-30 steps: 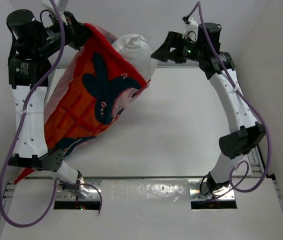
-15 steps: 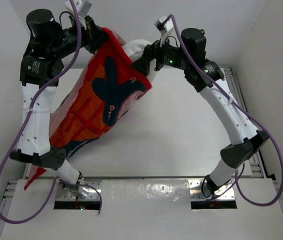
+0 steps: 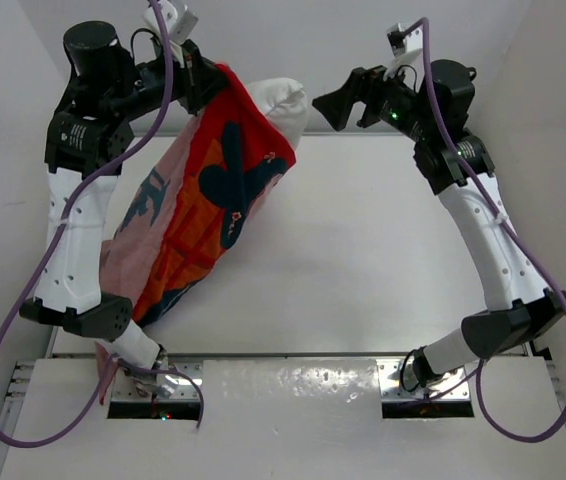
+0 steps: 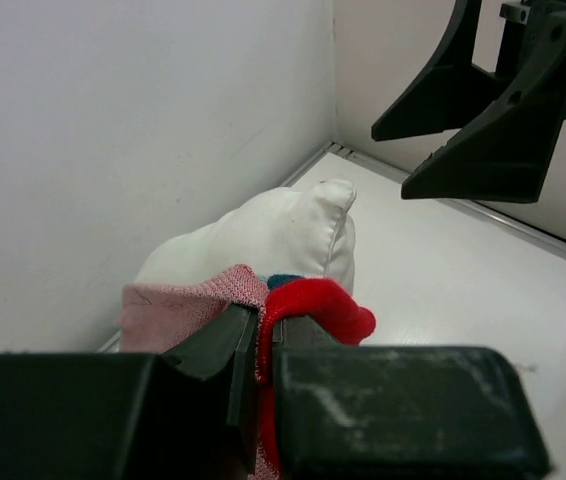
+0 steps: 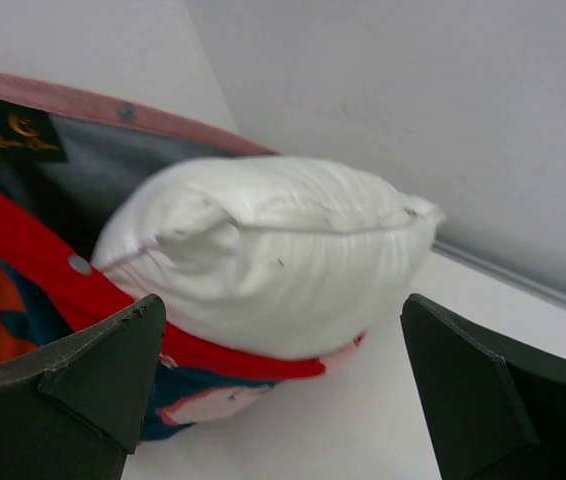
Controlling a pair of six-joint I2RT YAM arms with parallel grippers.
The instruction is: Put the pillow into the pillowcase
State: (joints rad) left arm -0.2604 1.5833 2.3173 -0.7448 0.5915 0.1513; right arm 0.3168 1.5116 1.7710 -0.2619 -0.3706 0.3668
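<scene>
The puffy white rectangular pillow [image 3: 281,105] sits mostly inside the red-orange cartoon-printed fabric pillowcase [image 3: 213,200], which hangs at the far left above the white worktop [image 3: 363,250]. The left end effector [image 4: 264,340] is clamped on its red hem, and the right end effector [image 3: 341,103] gapes wide, holding nothing. Both look light and limp, so pinch the hem and push the pillow's bulging end. How deep the pillow reaches is hidden by the cloth.

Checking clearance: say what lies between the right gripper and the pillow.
Nothing: bare gap from right gripper to pillow, clearest in the top view.
</scene>
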